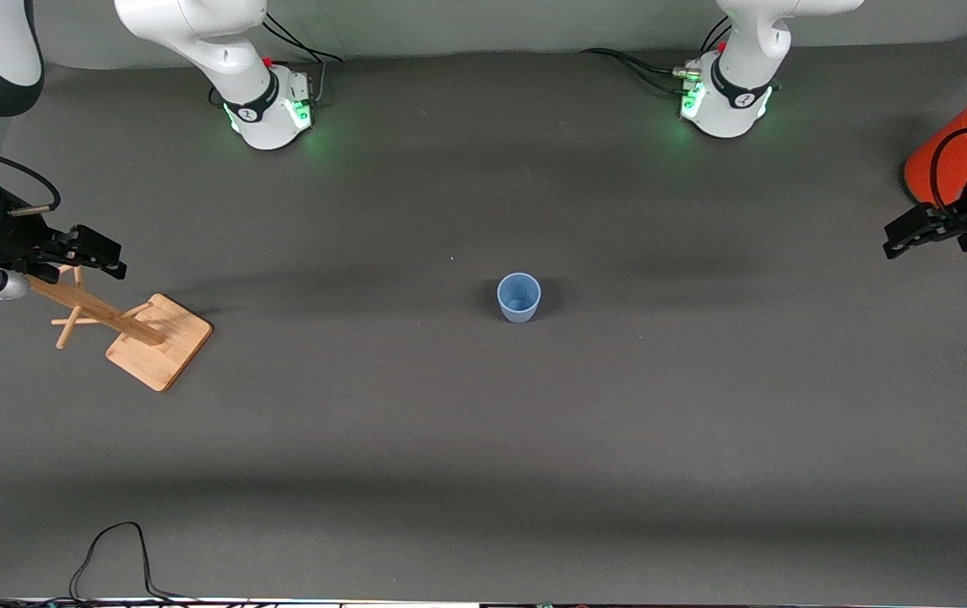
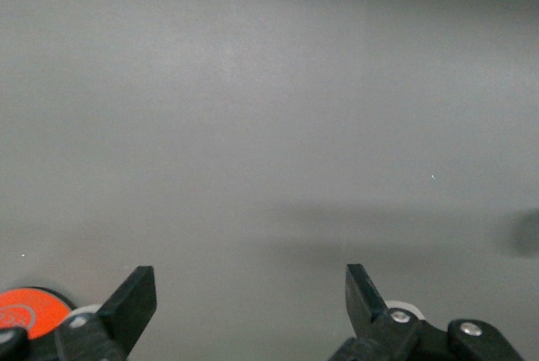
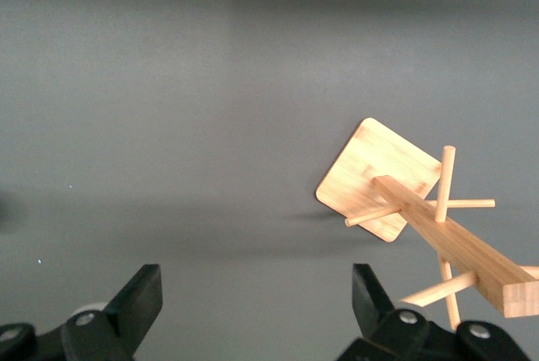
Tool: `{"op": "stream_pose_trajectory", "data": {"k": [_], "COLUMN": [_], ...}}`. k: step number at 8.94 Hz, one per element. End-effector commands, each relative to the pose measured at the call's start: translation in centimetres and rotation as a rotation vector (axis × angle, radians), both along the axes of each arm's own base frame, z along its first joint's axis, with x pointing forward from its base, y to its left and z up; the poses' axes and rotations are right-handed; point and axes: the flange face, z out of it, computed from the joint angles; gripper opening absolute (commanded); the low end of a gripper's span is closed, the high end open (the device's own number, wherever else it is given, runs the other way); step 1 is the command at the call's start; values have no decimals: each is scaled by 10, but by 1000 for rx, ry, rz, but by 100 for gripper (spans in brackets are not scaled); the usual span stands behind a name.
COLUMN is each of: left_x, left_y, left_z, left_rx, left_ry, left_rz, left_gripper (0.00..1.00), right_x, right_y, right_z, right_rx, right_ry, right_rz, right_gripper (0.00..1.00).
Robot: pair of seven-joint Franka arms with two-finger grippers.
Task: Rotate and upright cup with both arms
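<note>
The pale blue cup (image 1: 518,296) stands upright, mouth up, on the dark table near its middle. My left gripper (image 1: 914,234) is open and empty, up in the air at the left arm's end of the table, beside the orange can; its fingers (image 2: 133,298) show over bare table. My right gripper (image 1: 95,252) is open and empty, up in the air over the wooden rack at the right arm's end; its fingers (image 3: 141,298) show over bare table. Both grippers are well away from the cup. The cup shows in neither wrist view.
A wooden peg rack (image 1: 133,325) on a square base stands at the right arm's end, also in the right wrist view (image 3: 413,209). A big orange-red can (image 1: 956,156) with a grey lid stands at the left arm's end. A black cable (image 1: 116,557) lies at the table's near edge.
</note>
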Motion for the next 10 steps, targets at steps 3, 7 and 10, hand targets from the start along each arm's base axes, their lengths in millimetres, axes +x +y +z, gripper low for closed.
{"op": "stream_pose_trajectory", "data": {"k": [3, 7, 10], "left_x": [2, 3, 4], "left_y": [2, 2, 1], "left_z": [1, 6, 5], "left_rx": [-4, -4, -4], "left_ry": [-6, -11, -9], "left_rz": [-7, -10, -10], "left_gripper": [100, 100, 100], "right_x": [0, 1, 3], "right_y": [0, 0, -1], "right_z": [4, 3, 5], "right_rx": [-13, -14, -14], "right_ry": [4, 4, -1], "right_rz": [-13, -13, -14], "right_gripper": [100, 100, 100]}}
